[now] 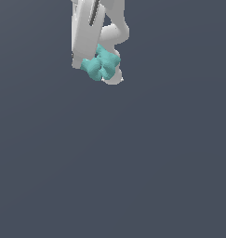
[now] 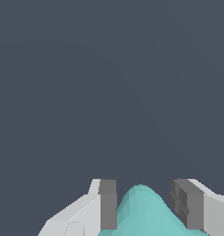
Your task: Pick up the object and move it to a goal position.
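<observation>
The object (image 1: pixel 102 66) is a small teal knobby piece with rounded lobes. In the exterior view it sits high in the frame, held between the fingers of my white gripper (image 1: pixel 99 69), which comes down from the top edge. In the wrist view a teal lobe of the object (image 2: pixel 143 212) rises between my two grey finger pads (image 2: pixel 108 205), and my gripper (image 2: pixel 145 203) is shut on it. The object's other parts run off the bottom edge of that view.
A plain dark grey-blue surface (image 1: pixel 133 176) fills the rest of both views. No other objects, containers or edges show.
</observation>
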Controlling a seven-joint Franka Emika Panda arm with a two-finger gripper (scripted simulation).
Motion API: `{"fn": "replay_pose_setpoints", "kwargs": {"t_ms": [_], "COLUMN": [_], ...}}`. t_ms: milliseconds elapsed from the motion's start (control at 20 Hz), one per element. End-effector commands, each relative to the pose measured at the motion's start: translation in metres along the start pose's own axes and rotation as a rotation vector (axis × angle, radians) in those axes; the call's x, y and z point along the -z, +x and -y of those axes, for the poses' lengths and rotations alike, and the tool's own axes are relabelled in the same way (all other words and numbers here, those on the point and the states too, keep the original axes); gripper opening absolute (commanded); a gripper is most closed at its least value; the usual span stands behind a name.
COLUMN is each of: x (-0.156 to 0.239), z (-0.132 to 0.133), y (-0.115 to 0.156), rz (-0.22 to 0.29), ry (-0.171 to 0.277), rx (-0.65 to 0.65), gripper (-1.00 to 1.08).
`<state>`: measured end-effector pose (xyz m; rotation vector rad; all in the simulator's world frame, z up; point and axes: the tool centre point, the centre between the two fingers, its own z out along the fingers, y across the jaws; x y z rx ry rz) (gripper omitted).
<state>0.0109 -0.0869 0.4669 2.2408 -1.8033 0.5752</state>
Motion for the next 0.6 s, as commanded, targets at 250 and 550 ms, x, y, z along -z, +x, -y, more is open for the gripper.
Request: {"fn": "replay_pose_setpoints", "kwargs": {"t_ms": [250,550], "x": [0.025,0.029], "z": [0.0,0.001], "y": [0.025,0.029], "rz": [-0.002,-0.003], "ry": [0.0,0.0], "rx": [0.003,0.003], "gripper": [-1.0,-1.0]}}
